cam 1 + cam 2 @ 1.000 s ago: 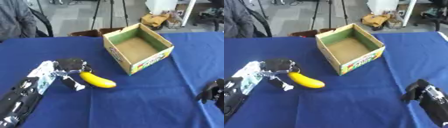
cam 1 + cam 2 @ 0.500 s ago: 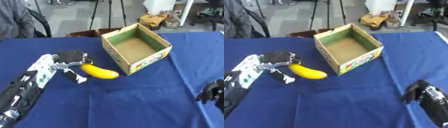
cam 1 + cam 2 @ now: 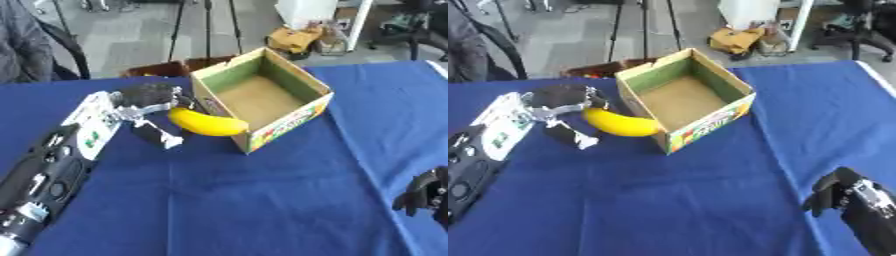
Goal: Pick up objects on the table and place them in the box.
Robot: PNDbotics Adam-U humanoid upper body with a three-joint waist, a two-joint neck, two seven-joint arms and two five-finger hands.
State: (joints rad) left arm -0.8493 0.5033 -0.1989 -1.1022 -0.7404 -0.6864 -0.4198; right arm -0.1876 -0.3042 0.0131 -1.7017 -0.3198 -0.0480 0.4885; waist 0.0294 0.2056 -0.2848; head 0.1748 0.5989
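My left hand (image 3: 147,105) is shut on one end of a yellow banana (image 3: 208,123) and holds it above the blue table. The banana's free end points right and sits against the near-left wall of an open cardboard box (image 3: 262,97), level with its rim. The box has green inner walls, a brown floor and nothing inside. My right hand (image 3: 839,192) hangs low at the right edge, dark, its fingers curled with nothing in them.
A blue cloth (image 3: 245,200) covers the table. Beyond the far edge lie a grey floor, tripod legs (image 3: 207,25), a brown carton (image 3: 297,39) and a dark chair (image 3: 61,50) at the left.
My left hand has carried the banana up and to the right, from the open cloth to the box's left wall. The right hand has stayed put.
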